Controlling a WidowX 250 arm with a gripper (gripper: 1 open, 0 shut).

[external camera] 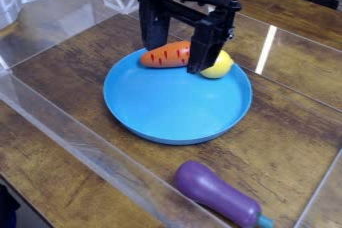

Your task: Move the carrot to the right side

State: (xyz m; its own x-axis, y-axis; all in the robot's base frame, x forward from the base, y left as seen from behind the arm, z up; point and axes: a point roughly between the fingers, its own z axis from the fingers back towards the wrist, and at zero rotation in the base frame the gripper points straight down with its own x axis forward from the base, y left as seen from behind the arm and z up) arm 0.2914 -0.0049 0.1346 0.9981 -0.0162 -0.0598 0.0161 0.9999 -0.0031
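One small carrot [168, 57] lies on the far rim of the blue plate [174, 107], beside a lemon [221, 64]. Over them the gripper [183, 47] stands with fingers apart, holding nothing. Carrot looks light, hard, perhaps slippery; grasp across its thick middle.

My gripper [187, 50] hangs with its jaws wide apart over the far edge of the blue plate [174, 117], with the carrot [168, 56] and the lemon [219, 64] crowding the fingers there. The plate's near half lies bare. Clear walls [60, 137] fence the wooden surface [301, 122] on the left and near sides. The eggplant [217, 194] blocks the near right corner.
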